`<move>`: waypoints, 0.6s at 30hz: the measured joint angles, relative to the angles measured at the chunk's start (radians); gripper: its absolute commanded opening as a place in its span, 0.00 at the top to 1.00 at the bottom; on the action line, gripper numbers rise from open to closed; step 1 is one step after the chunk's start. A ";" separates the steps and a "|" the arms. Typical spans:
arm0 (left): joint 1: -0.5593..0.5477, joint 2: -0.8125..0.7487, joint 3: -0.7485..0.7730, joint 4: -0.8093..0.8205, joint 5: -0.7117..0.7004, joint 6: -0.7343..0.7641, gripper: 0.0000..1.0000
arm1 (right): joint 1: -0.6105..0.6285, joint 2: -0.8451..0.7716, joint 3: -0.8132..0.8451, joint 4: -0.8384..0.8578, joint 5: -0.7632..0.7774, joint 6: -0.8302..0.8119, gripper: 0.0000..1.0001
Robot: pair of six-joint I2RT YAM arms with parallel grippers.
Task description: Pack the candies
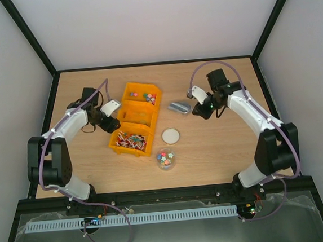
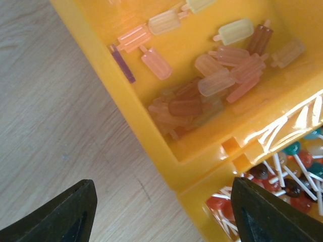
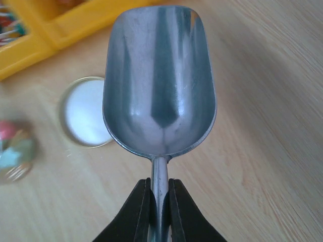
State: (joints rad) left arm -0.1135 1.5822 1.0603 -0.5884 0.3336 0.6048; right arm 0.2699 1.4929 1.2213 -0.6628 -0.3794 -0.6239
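Right jaws: we see the right gripper [image 3: 159,187] pinched tight on the thin handle of a metal scoop [image 3: 160,80]; its bowl is empty.
Left jaws: the left gripper [image 2: 162,206] stands wide apart with nothing between its fingers, hanging over the outer wall of the yellow bin [image 2: 202,169].
Candies from the right jaws: the loose candies [image 1: 146,96] lie in the bin's far compartment, ahead of the scoop's lip and a little to its far side. We judge the coming scoop turns on this.
Long axis: the scoop runs straight out from the right jaws, mouth toward the bin.
Nearer arm: the left one sits right at the bin; the right one carries the tool, but is farther off.
Under the left jaws: the middle compartment, with pale lolly-shaped sweets [image 2: 222,75].
By the left gripper's right finger: the near compartment, with lollipops [image 2: 292,176].
Left of the scoop: a lid [image 3: 86,118] lying flat, and beyond it a small clear jar [image 1: 165,158], uncovered and holding some candies.
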 measured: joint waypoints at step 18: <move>0.026 0.153 0.116 0.099 -0.214 -0.096 0.26 | -0.209 0.370 0.080 0.301 0.201 0.218 0.97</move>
State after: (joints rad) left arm -0.0872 1.7355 1.1763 -0.4892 0.1192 0.5087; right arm 0.0608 1.8626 1.3014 -0.3622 -0.1783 -0.4061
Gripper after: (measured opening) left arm 0.732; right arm 0.074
